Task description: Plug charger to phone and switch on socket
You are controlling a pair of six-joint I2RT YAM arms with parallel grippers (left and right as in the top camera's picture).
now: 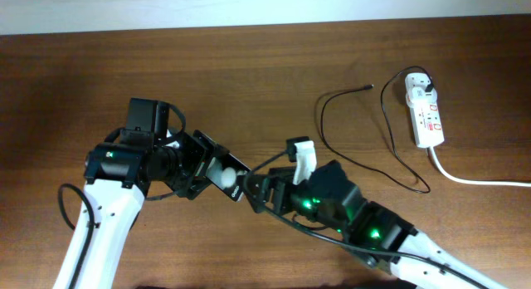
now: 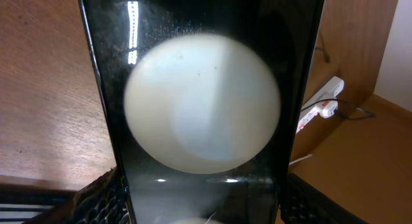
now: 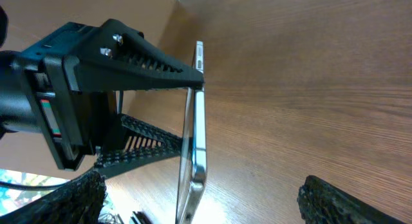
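My left gripper is shut on the phone, a black glossy slab held tilted above the table. The phone fills the left wrist view with a big round glare spot, between my fingers. My right gripper is open at the phone's free end. In the right wrist view the phone shows edge-on between my spread fingers, touching neither. The charger is a thin black cable looping on the table, its tip at the far middle, its white plug in the socket at the right.
The socket's thick white cord runs off to the right edge. The socket also shows in the left wrist view. The table is brown wood. My two arms nearly meet in the lower middle.
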